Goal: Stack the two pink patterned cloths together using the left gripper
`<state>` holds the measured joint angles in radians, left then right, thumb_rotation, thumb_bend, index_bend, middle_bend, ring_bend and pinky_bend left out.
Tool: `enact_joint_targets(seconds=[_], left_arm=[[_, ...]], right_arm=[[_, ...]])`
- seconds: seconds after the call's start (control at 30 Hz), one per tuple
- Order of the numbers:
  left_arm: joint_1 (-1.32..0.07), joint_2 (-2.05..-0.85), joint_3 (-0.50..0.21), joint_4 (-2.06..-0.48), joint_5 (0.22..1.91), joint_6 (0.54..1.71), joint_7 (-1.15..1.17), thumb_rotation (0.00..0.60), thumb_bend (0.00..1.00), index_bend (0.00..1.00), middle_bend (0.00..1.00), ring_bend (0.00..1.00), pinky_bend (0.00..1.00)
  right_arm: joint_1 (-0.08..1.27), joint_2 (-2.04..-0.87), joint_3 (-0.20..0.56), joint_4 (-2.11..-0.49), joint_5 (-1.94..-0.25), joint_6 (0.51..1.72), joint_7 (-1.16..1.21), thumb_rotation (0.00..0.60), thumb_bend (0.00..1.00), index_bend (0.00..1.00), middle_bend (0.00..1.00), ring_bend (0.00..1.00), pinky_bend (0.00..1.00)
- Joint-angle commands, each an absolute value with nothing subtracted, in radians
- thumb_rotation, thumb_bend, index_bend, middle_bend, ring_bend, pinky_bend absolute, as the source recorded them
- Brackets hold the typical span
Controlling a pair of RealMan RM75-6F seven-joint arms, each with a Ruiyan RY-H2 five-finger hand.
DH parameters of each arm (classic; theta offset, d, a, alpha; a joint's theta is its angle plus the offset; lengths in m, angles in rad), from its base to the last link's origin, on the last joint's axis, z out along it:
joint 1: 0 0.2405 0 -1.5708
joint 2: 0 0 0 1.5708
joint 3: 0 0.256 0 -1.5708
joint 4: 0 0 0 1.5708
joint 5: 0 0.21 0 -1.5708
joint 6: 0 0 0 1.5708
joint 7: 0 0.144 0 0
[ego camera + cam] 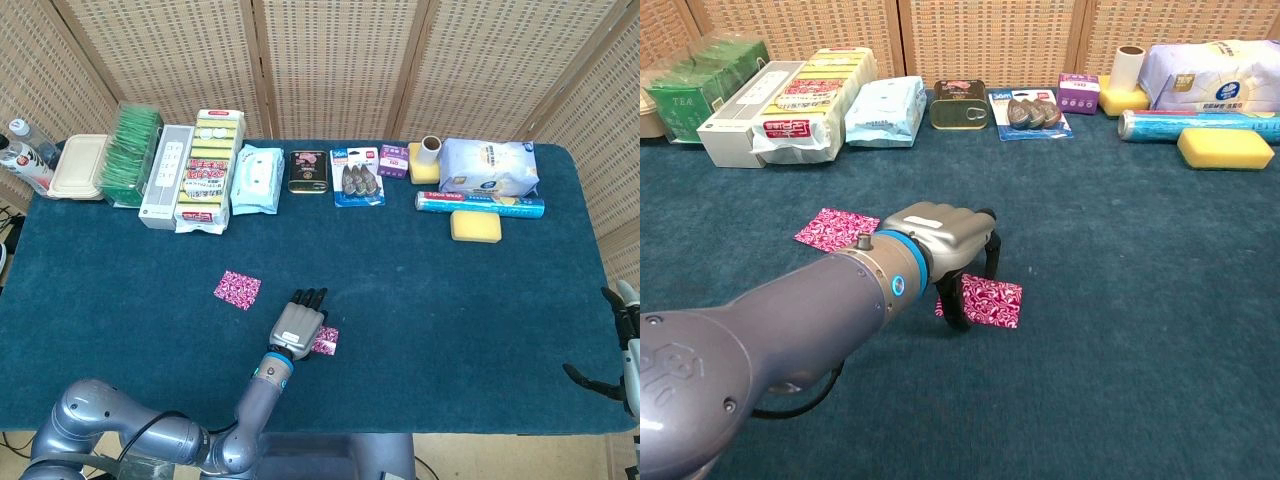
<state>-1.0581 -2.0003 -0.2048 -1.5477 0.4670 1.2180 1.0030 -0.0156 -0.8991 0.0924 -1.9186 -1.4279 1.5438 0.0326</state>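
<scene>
One pink patterned cloth (237, 289) (835, 228) lies flat on the blue table cover, left of centre. The second pink cloth (326, 342) (987, 301) sits to its right and nearer me, with its left edge under my left hand (298, 325) (940, 235). That hand's fingers curl down over the edge and pinch it, and the cloth looks slightly tilted. The hand hides part of it. At the far right edge of the head view, my right hand (622, 352) hangs off the table with its fingers apart and holds nothing.
Along the back edge stand a green tea pack (133, 155), sponge packs (208, 168), a wipes pack (256, 178), a tin (308, 171), a blue-carded pack (358, 176), a foil roll (480, 205) and a yellow sponge (475, 226).
</scene>
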Motion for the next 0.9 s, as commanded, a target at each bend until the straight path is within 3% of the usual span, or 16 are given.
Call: enact_joint_targets(seconds=[0.03,0.23,0.67,0.9], left_arm=[[-1.055,-2.0,-0.205,-1.547,0.47,1.219,1.005,0.6,0.21,0.41,0.0,0.01,0.07],[-1.042,-1.961,-0.204,-1.584,0.506,1.214,1.0,0.6,0.21,0.41,0.0,0.01,0.07],[-0.953,-1.718,-0.168,-1.733,0.565,1.231,0.939,0.6,0.21,0.41,0.0,0.01,0.07],[-0.904,-1.539,-0.146,-1.749,0.574,1.101,0.827,0.6,0.21,0.41,0.0,0.01,0.07]], right_arm=[[-0.015,-0.899,0.093,-1.92,-1.426,1.543,0.031,0.6,0.0,0.0,0.0,0.0,0.0],[-0.016,-0.898,0.092,-1.918,-1.427,1.542,0.034,0.6,0.0,0.0,0.0,0.0,0.0],[-0.014,-0.901,0.09,-1.921,-1.426,1.539,0.023,0.6,0.0,0.0,0.0,0.0,0.0],[-0.01,-0.91,0.088,-1.925,-1.429,1.535,-0.002,0.6,0.0,0.0,0.0,0.0,0.0]])
